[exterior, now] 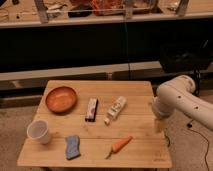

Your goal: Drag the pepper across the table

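The pepper (121, 144), small, slim and orange with a thin pale stem tip pointing lower left, lies near the front edge of the light wooden table (137, 91). My white arm comes in from the right. The gripper (159, 125) hangs at the arm's lower end over the table's right edge, up and to the right of the pepper and well apart from it. It is open and holds nothing.
On the table are an orange-brown bowl (61, 99) at the back left, a white cup (39, 131) at the front left, a blue sponge (72, 146), a dark packet (91, 109) and a white bottle (116, 110) lying in the middle. A dark counter runs behind.
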